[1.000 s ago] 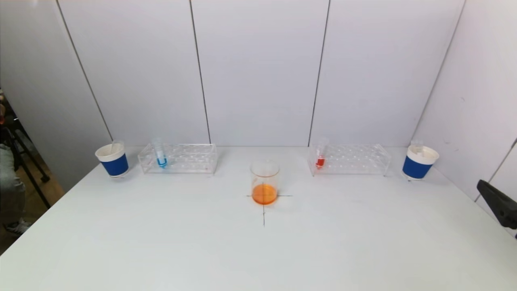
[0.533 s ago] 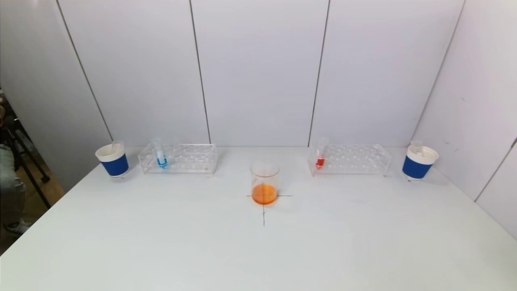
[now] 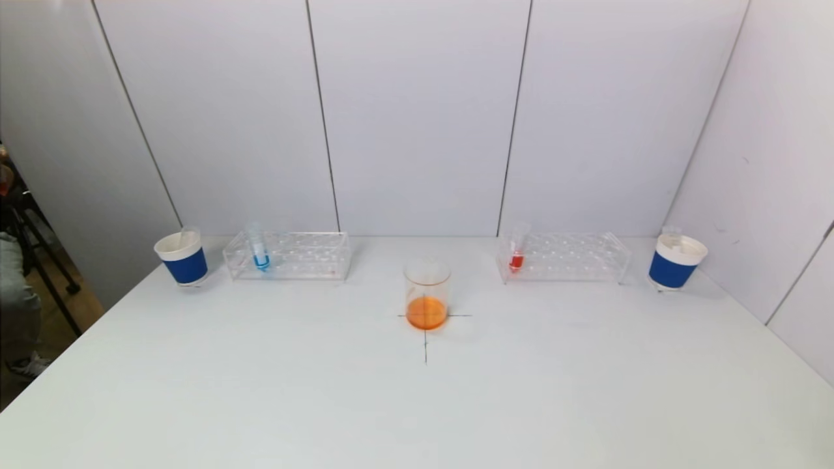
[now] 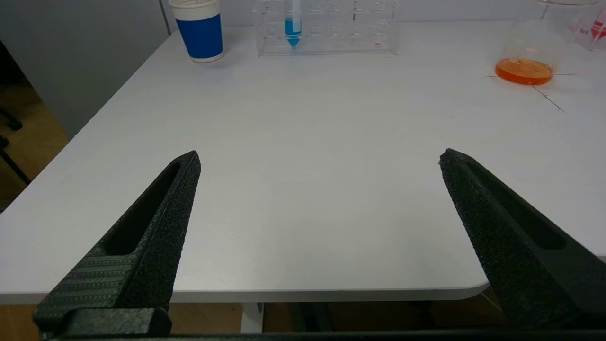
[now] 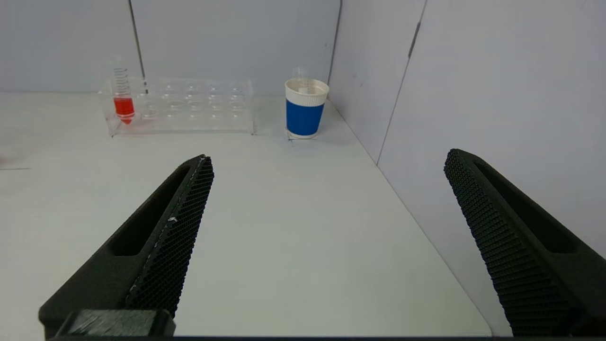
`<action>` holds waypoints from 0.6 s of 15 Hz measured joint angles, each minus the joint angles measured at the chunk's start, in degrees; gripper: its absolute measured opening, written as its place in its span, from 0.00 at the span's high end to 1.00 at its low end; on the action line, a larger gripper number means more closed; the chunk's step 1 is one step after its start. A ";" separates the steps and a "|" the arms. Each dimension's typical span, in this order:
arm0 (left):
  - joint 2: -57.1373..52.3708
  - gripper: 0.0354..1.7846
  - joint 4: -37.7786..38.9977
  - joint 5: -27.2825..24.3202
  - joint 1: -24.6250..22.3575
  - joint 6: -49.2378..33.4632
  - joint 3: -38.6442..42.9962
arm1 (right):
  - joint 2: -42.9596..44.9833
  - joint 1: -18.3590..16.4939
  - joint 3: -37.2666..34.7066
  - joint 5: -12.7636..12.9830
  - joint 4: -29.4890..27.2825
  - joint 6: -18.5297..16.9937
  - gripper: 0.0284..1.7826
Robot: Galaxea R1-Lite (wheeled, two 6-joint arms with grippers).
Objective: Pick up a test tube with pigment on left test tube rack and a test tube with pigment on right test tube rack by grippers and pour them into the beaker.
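Tubes: blue tube (image 3: 259, 251), red tube (image 3: 517, 251) upright in racks | left gripper (image 4: 319, 158), right gripper (image 5: 329, 158) jaws spread

Open table (image 3: 260, 391) before beaker (image 3: 427, 294)

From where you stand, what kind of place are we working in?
Likely a mock chemistry-lab bench: clear test tube racks holding pigment tubes, a beaker of orange liquid on a marked cross, and plain white partition walls around a white table.

Two clear racks (image 3: 287, 255) (image 3: 564, 256), two pigment-filled tubes (image 3: 259, 250) (image 3: 517, 253), two blue paper cups (image 3: 182, 258) (image 3: 675, 262) and one beaker (image 3: 427, 294) were counted on one table (image 3: 417, 404).
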State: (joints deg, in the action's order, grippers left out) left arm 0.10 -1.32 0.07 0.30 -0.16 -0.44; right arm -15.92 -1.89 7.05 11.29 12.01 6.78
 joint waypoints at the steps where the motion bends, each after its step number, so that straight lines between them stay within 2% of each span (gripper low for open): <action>1: 0.00 0.01 0.00 0.00 0.02 0.00 0.00 | 1.46 0.33 -0.90 -0.21 -0.13 -0.04 0.01; 3: 0.00 0.01 0.00 0.02 0.05 0.00 0.00 | 4.18 1.04 -2.95 -1.10 -0.88 -0.50 0.01; 6: 0.00 0.01 0.00 0.02 0.05 0.02 0.00 | 8.98 1.54 -5.79 -6.25 -1.88 -1.44 0.01; 9: 0.00 0.01 0.00 0.00 0.07 0.00 0.00 | 13.91 1.79 -6.84 -9.89 -7.39 -3.67 0.01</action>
State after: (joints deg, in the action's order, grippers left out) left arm 0.10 -1.32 0.07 0.38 -0.16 -0.44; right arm -2.01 -0.10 0.21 1.40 4.62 3.11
